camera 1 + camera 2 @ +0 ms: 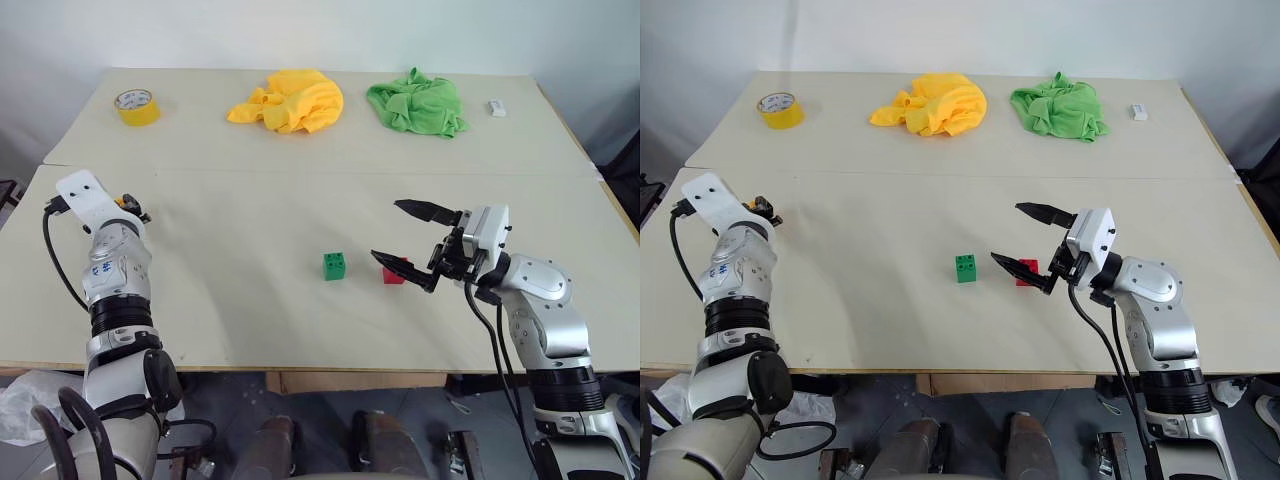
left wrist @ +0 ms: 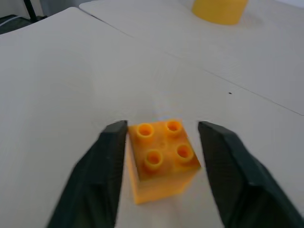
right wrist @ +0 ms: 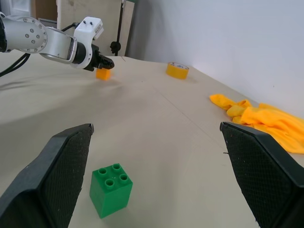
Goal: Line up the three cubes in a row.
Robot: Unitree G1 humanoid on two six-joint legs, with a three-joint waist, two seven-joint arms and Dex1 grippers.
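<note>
Left eye view: the green cube [image 1: 335,265] and the red cube [image 1: 395,272] sit near each other around the middle of the table [image 1: 250,320]. The orange-yellow cube [image 1: 122,200] is well apart from them, far out on the robot's left at the tip of the left gripper [image 1: 130,206]. The right gripper [image 1: 387,230] hangs spread wide and empty above the red cube, its lower finger crossing in front of it. Left wrist view: the two black fingers [image 2: 109,156] bracket the orange-yellow cube low on its sides and are closing on it, studs up, with the cube turned a little askew to the pads. That calls for a straight lift, I'd judge, so it does not twist out. Right wrist view: the green cube stands upright between the open fingers but some way ahead of them, and the left gripper shows far across the table on its cube. The step in hand looks like fetching that far cube. It would be best set down just beside the green one, on the line through green and red, with its faces squared to theirs.
</note>
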